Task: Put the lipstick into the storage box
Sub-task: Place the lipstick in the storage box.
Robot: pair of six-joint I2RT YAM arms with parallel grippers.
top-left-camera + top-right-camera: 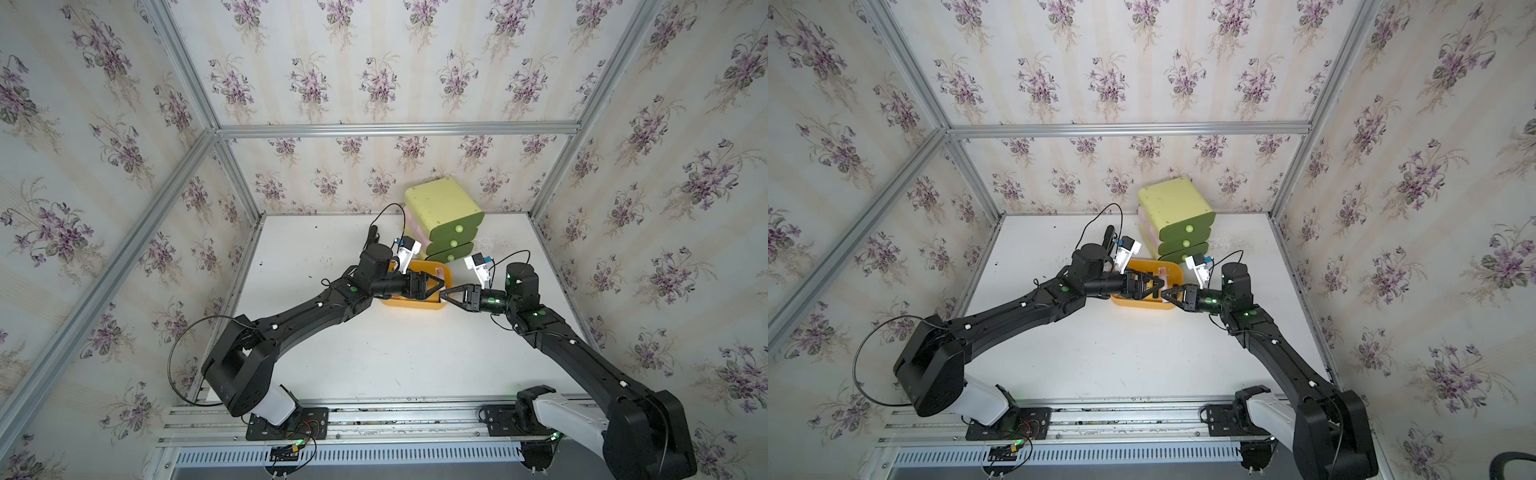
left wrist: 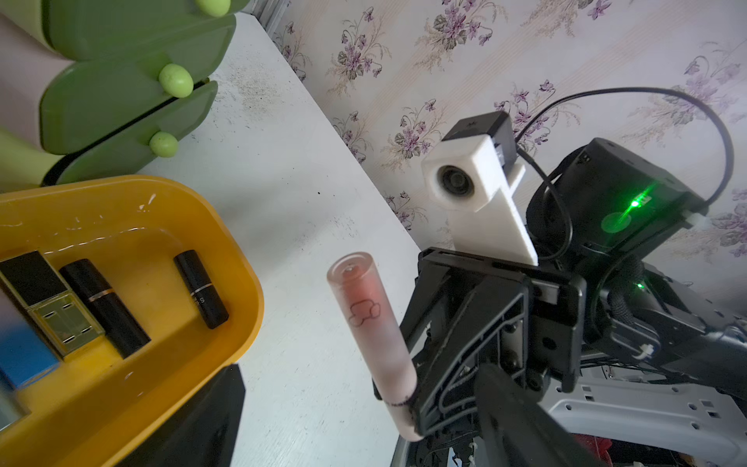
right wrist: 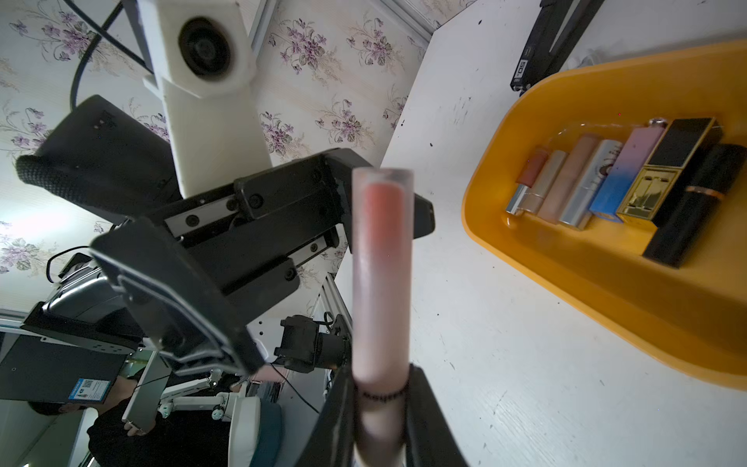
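Right fingers point(image 3: 429, 416) clenched on lipstick point(image 3: 380, 263), left fingers point(image 3: 182, 307) spread wide close by, storage box point(image 3: 606, 311) near

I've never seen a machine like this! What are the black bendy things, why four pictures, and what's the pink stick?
Those are robot arms, a left arm and a right arm, each ending in jaws that pinch things. Two pictures come from cameras above the white table. The other two come from small cameras on the arms' wrists, so they look close-up. On the table sit an orange tray holding other lipsticks and green drawers. The pink stick is a pink lipstick. The right jaws are shut on it, beside the tray, not in it yet. The left jaws are open, holding nothing.
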